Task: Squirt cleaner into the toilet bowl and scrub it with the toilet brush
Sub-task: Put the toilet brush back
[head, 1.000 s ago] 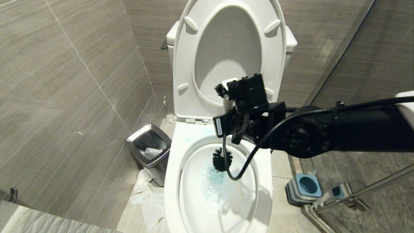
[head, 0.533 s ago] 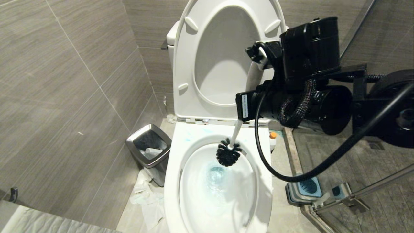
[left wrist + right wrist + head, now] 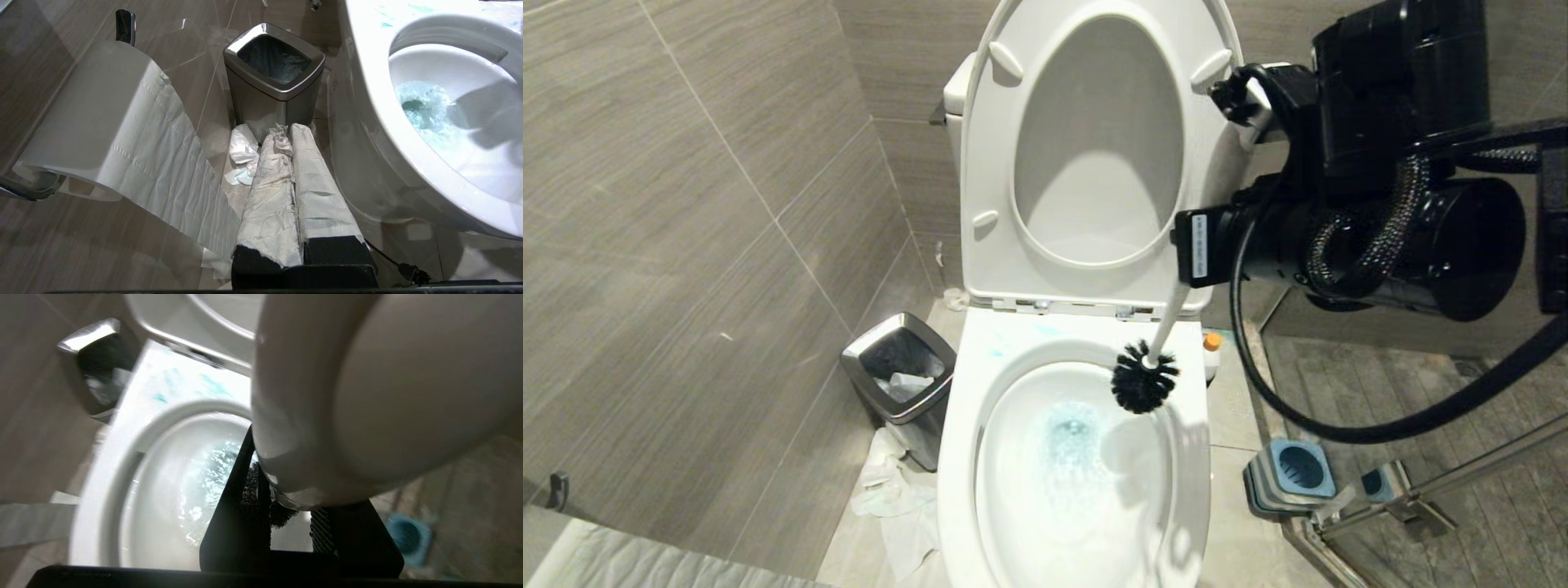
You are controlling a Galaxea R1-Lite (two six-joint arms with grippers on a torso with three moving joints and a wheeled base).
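Right gripper (image 3: pixel 1252 98): raised high beside the upright seat's right edge, fingers clamped on the paddle end of the toilet brush handle; in the right wrist view the pale rounded handle end fills the space between the black fingers (image 3: pixel 229 522).
Toilet brush (image 3: pixel 1145 382): held slanting, handle running down from the gripper, black bristle head hanging clear above the bowl's back right rim, out of the water.
Toilet bowl (image 3: pixel 956 457): seat and lid tipped up against the tank; rim bare and glossy.
Cleaner (image 3: pixel 1072 441): teal-tinted, foamy water pooled in the bowl's bottom, with thin teal smears on the flat back ledge near the hinges.
Left gripper (image 3: pixel 294 163): low beside the bowl's left outer wall, paper-wrapped fingers pressed together, holding nothing, pointing at the trash bin.
Trash bin (image 3: pixel 898 384): on the floor left of the bowl, crumpled paper inside and more just in front of it.
Brush holder (image 3: pixel 1290 478): blue-and-grey, on the floor right of the bowl, well apart from the brush.
Toilet paper roll (image 3: pixel 94 118): on a wall holder, sheet trailing down, seen best in the left wrist view.
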